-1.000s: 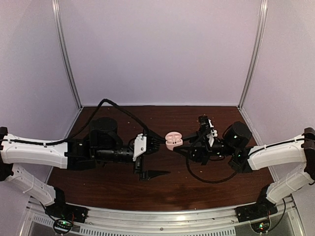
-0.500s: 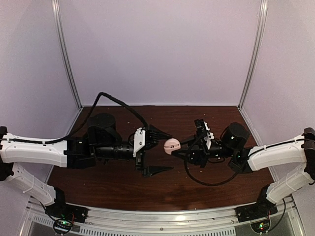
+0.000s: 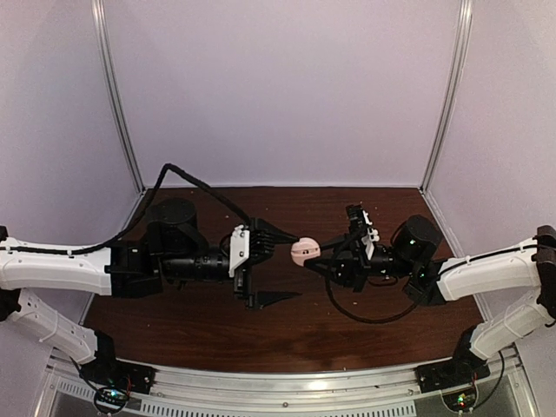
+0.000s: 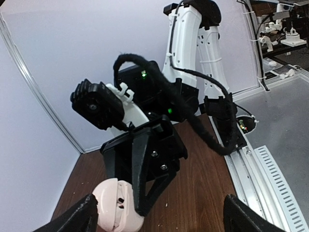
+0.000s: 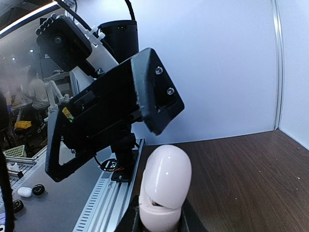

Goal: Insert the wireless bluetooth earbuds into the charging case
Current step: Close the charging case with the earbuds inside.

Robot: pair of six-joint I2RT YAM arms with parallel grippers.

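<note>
Right gripper had the pink charging case clamped tight, up off the table at centre. Left gripper gaped wide alongside (upper finger just beside the case).

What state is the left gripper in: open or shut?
Open. The left gripper has its two fingers far apart in both the top and wrist views.

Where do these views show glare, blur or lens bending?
Top view: pale glare on the table near its front edge; left wrist view: the corner post looks bowed; right wrist view: the pink charging case is sharp, the far-left background blurred.
</note>
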